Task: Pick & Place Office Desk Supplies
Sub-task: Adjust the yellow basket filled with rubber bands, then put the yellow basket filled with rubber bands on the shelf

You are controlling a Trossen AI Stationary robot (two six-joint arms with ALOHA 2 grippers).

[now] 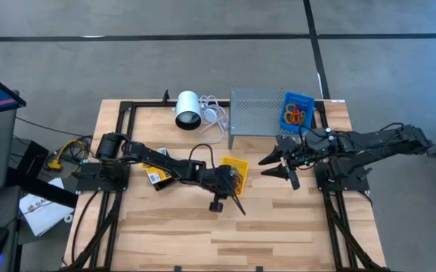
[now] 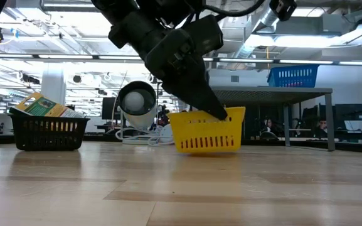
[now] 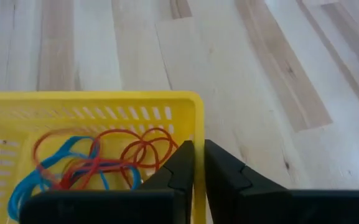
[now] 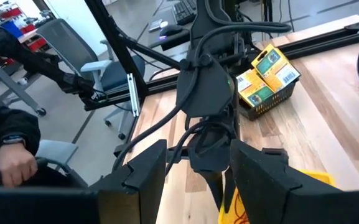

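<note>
Pale wooden tabletop, centre: yellow bin (image 1: 236, 169), slotted plastic, likely light and stiff, liable to slide or tip; best taken by its rim. Sits upright, mouth up, long axis not clear. Contents: soft rubber bands (image 3: 98, 158), red and blue, tangled. Left gripper (image 3: 195, 163) pinches the bin's rim wall. Right gripper (image 1: 282, 162), fingers apart and empty, hovers just beside. Black bin (image 2: 47, 132) with packets stands well apart

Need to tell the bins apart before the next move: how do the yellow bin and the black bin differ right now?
The yellow bin holds loose red and blue rubber bands; the black bin holds yellow-and-green packets. The left tool is closed on the yellow bin's wall; nothing touches the black bin. Both are small slotted bins on the table.
</note>
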